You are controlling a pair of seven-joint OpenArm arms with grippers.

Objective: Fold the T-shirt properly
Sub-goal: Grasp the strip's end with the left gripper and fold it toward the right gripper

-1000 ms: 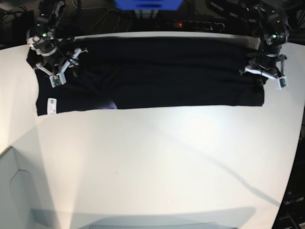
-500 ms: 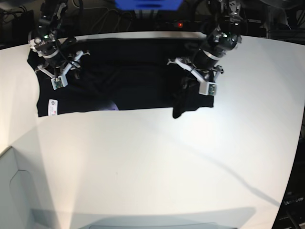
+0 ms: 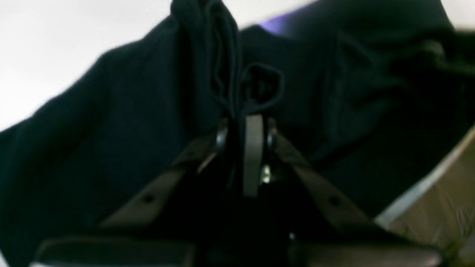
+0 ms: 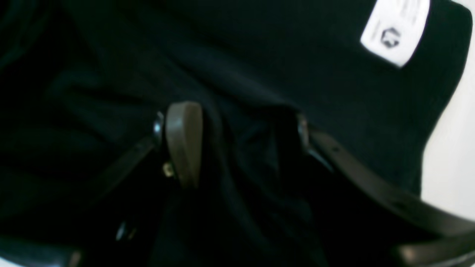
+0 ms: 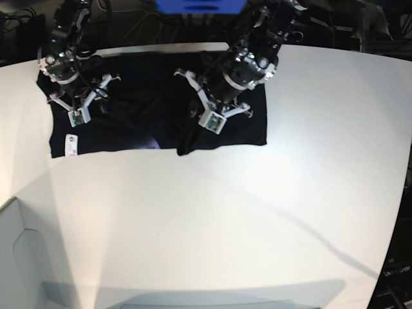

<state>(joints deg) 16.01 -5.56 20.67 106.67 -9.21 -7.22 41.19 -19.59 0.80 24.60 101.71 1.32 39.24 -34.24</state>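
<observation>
The black T-shirt (image 5: 138,109) lies along the table's far edge, with its right part doubled over toward the left. A bit of purple print (image 5: 149,143) shows at its front hem, and also in the left wrist view (image 3: 272,24). My left gripper (image 5: 210,121) is over the shirt's middle. In the left wrist view it (image 3: 246,122) is shut on a bunched fold of the T-shirt (image 3: 111,129). My right gripper (image 5: 76,116) is at the shirt's left end. In the right wrist view it (image 4: 241,126) is open, with a cloth ridge between its fingers (image 4: 183,144). A white tag (image 4: 395,31) lies nearby (image 5: 71,143).
The white table (image 5: 225,225) stretches in front of the shirt. A blue object (image 5: 199,5) and dark cables stand behind the far edge. A grey box corner (image 5: 19,257) is at the bottom left. The table's edge (image 3: 426,185) shows in the left wrist view.
My left gripper has carried the shirt's right end leftward across the table, laying it over the middle. The right gripper has stayed at the left end.
</observation>
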